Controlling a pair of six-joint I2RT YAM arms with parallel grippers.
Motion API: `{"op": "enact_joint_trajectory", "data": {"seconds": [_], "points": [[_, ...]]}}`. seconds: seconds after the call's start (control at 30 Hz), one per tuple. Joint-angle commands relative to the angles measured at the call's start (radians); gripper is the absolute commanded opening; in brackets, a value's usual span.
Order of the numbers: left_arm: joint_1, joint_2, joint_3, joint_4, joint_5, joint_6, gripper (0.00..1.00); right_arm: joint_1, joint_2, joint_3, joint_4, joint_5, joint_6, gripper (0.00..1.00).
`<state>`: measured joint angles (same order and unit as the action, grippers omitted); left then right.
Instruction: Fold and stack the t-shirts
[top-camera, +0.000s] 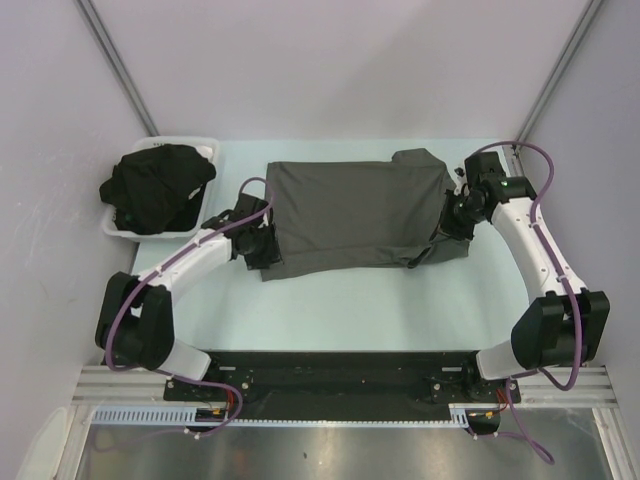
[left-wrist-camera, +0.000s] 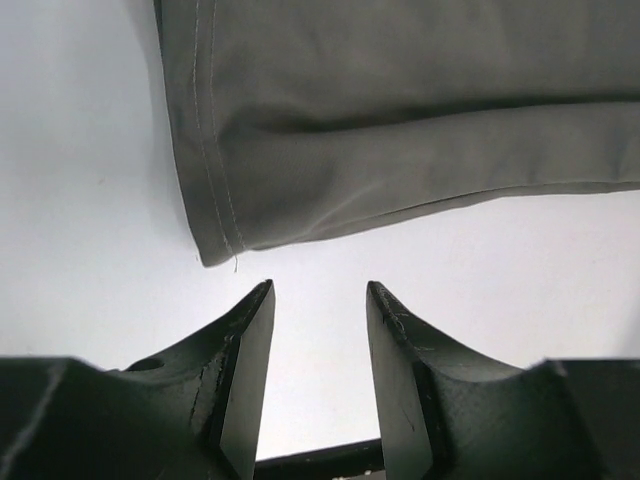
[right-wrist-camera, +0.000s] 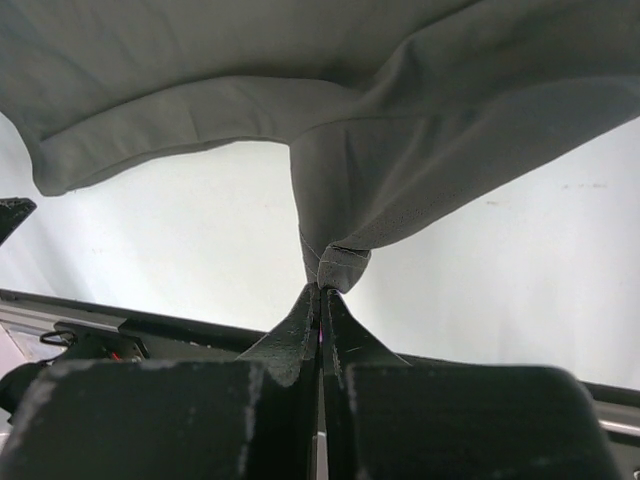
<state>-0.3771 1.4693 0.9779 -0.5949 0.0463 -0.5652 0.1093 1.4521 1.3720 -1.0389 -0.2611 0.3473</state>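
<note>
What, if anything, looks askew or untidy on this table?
The grey t-shirt lies uneven: its right edge is bunched where the right hand pinches it. Black shirts sit heaped, unfolded, in the tray.

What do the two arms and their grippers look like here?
The left arm and right arm have white links, bulky black joints and a purple cable looped alongside each. The left gripper and right gripper have black, scuffed fingers tapering to wedge tips.

Top camera looks down from behind; both wrist cameras face the charcoal t-shirt (top-camera: 350, 215) closely.
</note>
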Motion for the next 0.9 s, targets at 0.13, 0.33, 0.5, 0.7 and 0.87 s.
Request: {"op": "enact_joint_trajectory", "data": {"seconds": [0.13, 0.33, 0.5, 0.7, 0.87], "points": [[-0.023, -0.060, -0.030, -0.075, -0.112, -0.073, 0.48, 0.009, -0.061, -0.019, -0.070, -0.027, 0.002, 0.00], [-0.026, -0.056, -0.047, -0.095, -0.163, -0.091, 0.48, 0.018, -0.082, -0.050, -0.084, -0.024, -0.001, 0.00], [-0.028, -0.040, -0.070, -0.065, -0.151, -0.101, 0.49, 0.020, -0.075, -0.073, -0.062, -0.036, 0.001, 0.00], [-0.029, 0.000, -0.070, -0.029, -0.161, -0.099, 0.49, 0.021, -0.064, -0.073, -0.052, -0.046, 0.001, 0.00], [-0.028, 0.045, -0.055, 0.004, -0.174, -0.082, 0.49, 0.021, -0.052, -0.073, -0.044, -0.058, 0.004, 0.00]]}}
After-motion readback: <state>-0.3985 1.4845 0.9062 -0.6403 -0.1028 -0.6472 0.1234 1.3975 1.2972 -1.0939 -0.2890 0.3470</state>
